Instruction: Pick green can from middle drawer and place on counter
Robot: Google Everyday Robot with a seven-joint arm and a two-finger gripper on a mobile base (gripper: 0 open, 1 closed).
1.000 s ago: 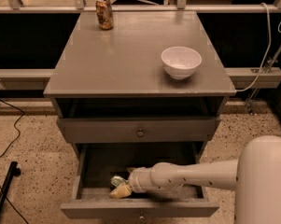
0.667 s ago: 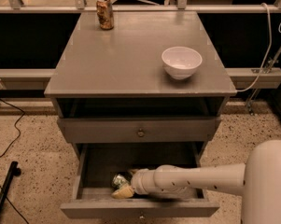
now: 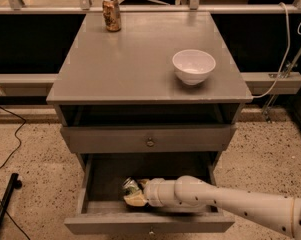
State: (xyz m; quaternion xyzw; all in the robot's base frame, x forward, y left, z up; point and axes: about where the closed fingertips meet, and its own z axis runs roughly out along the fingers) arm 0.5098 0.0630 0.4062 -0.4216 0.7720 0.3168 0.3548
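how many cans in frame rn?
2. A rust-brown can stands on the counter, in the back-left corner. A green can is in the open drawer, right by the gripper. The arm may hide more in that drawer.

Arm (image 3: 230,203): cream-white tube, ringed collar at wrist, small dark dots along forearm. Hand (image 3: 135,198): tan, in open drawer (image 3: 150,223) below front edge of worktop (image 3: 140,64).

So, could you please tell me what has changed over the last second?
The arm has sunk toward the lower right, its bulky rear section now mostly out of view. The gripper stays in the middle drawer at the green can, which has barely shifted and is not lifted yet. The brown can and bowl on the counter are unchanged.
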